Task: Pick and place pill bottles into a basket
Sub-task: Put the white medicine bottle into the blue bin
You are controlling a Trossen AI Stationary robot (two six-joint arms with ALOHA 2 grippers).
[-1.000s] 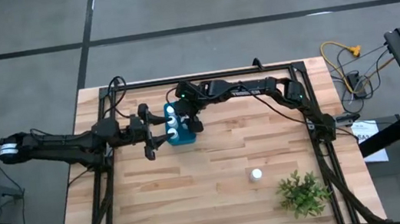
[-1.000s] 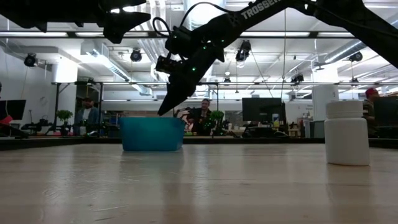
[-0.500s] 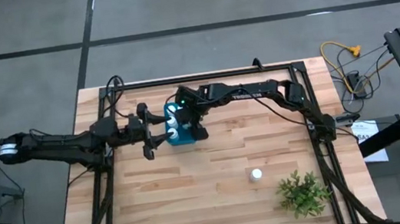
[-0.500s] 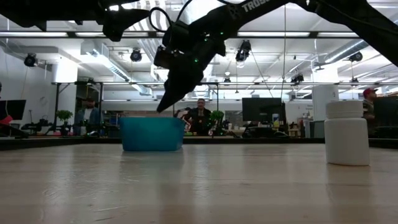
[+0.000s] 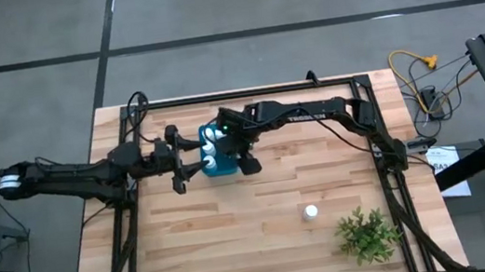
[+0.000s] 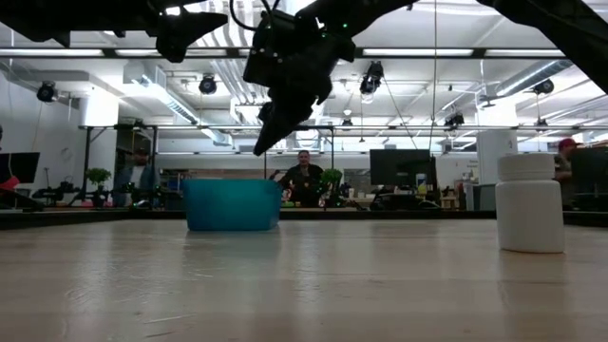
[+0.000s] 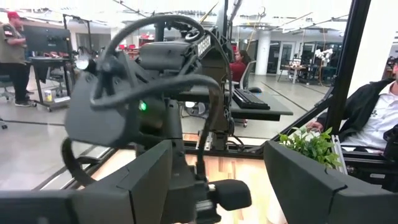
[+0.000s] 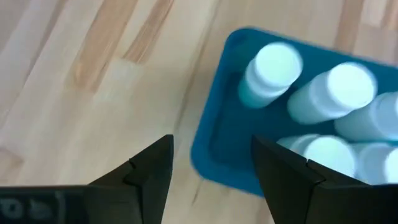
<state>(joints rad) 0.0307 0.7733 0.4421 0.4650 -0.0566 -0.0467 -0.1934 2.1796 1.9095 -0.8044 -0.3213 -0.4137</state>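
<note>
Right claw (image 5: 247, 159) hangs open and empty over the basket (image 5: 219, 164), which holds 5 bottles (image 8: 273, 68). Left claw (image 5: 186, 165) waits open beside it. 1 bottle (image 5: 310, 212) stands near-right on the surface: light, rigid, probably slippery; grip its sides.

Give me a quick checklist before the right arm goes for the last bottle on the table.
1. Right gripper empty, fingers apart: ok.
2. Right gripper clear of the basket: ok in the low view, where it hangs above the rim.
3. Bottles already in the basket upright: ok for those the right wrist view shows; full count cannot tell.
4. Last bottle upright on the table: ok.
5. Room around that bottle: ok, though the plant stands close beside it.
6. Left gripper out of the way: ok, it waits at the basket's left side, fingers apart.
</note>
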